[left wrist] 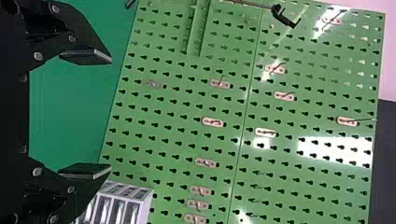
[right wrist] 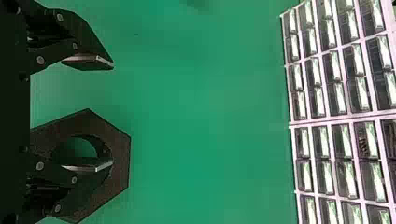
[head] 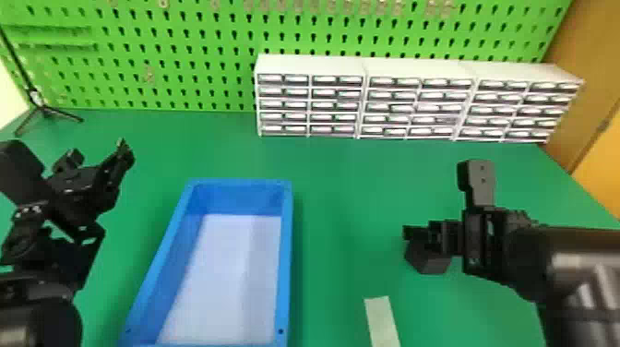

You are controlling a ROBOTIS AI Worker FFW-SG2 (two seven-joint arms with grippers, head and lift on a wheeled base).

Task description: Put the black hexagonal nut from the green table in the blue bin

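Observation:
On the right, my right gripper (head: 433, 203) stands beside the black hexagonal nut (head: 426, 260), which is partly hidden behind it on the green table (head: 341, 207). In the right wrist view the right gripper (right wrist: 112, 114) is open, one finger overlapping the hole of the nut (right wrist: 120, 154); whether they touch I cannot tell. The blue bin (head: 287, 258) holds a whitish bottom with nothing on it. My left gripper (head: 97, 154) is parked left of the bin; in the left wrist view the left gripper (left wrist: 111, 114) is open with nothing between its fingers.
White drawer cabinets (head: 415, 69) line the back of the table, before a green pegboard (head: 184, 55). A pale strip (head: 382, 320) lies near the front, between bin and right arm. A black tripod stand (head: 41, 108) is at the back left.

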